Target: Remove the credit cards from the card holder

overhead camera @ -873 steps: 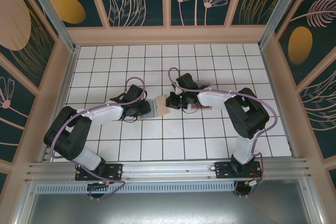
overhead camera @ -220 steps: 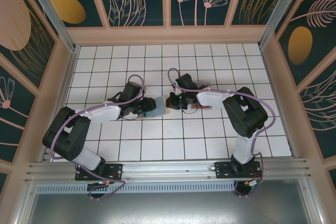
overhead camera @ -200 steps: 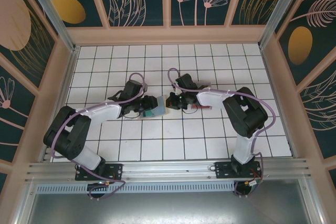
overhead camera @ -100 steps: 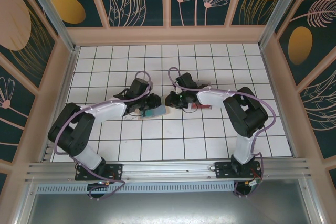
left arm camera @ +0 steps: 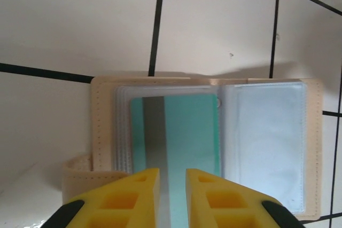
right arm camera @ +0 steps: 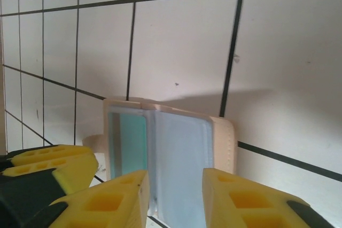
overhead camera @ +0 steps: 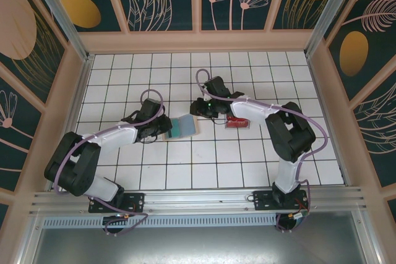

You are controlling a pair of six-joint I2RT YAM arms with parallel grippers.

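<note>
The tan card holder lies open on the white tiles. Its clear sleeves are spread, and a teal card with a grey stripe sits in one half. My left gripper hovers at the holder's near-left edge. Its yellow fingers stand a narrow gap apart with nothing between them. My right gripper is open and empty just behind the holder, looking down on the sleeves and teal card. A red box stands on the tiles to the right.
The tiled floor has a raised tan rim and patterned walls around it. My left gripper's fingers show at the left of the right wrist view, close to the holder. Bare tiles stretch in front of the holder.
My right gripper has opened and moved back and left, leaving the red box on the tiles. My left gripper has narrowed and drawn back left, so the holder lies open and uncovered.
</note>
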